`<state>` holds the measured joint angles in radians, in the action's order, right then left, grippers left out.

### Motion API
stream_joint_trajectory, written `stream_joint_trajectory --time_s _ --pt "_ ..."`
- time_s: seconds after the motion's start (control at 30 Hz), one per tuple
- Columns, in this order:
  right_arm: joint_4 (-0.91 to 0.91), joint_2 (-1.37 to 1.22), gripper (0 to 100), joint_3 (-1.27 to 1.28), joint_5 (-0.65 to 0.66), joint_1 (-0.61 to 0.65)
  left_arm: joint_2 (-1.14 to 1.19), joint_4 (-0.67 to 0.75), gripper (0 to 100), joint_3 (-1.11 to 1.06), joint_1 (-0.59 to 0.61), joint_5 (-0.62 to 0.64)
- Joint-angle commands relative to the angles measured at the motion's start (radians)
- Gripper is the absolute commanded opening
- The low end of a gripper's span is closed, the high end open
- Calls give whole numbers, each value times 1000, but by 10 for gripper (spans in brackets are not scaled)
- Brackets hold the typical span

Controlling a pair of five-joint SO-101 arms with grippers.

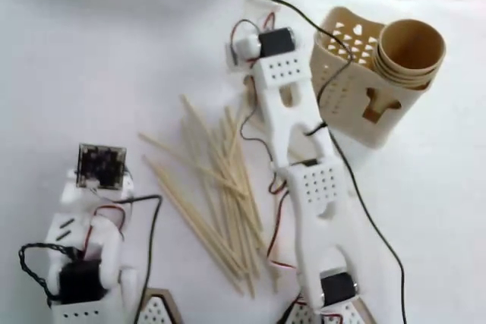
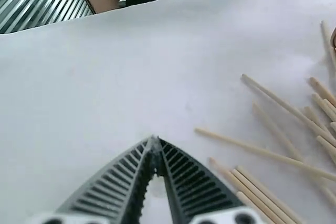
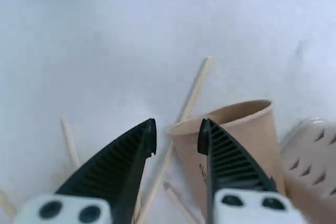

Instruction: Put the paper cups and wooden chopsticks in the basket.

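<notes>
Chopsticks of pale wood (image 1: pixel 230 206) at my high frame's centre; right gripper (image 3: pixel 177 136) released astride tan paper cup (image 3: pixel 248 123); left gripper (image 2: pixel 155 141) clenched.

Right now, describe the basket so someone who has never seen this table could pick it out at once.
On the white table, look past the scattered wooden chopsticks and across the outstretched right arm. The basket there is cream plastic. Unlike anything near it, its walls have cut-out holes and a stack of paper cups pokes from its mouth.
</notes>
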<state>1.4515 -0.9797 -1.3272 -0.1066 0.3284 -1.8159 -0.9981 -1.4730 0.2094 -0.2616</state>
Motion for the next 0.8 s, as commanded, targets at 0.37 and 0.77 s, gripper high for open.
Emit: stream_joint_trajectory --time_s 0.37,0.77 --pt "54 -73 142 -98 -2 -19 -7 5 24 -3 7 3" --pt "269 21 141 -86 0 5 -7 5 24 -3 8 3"
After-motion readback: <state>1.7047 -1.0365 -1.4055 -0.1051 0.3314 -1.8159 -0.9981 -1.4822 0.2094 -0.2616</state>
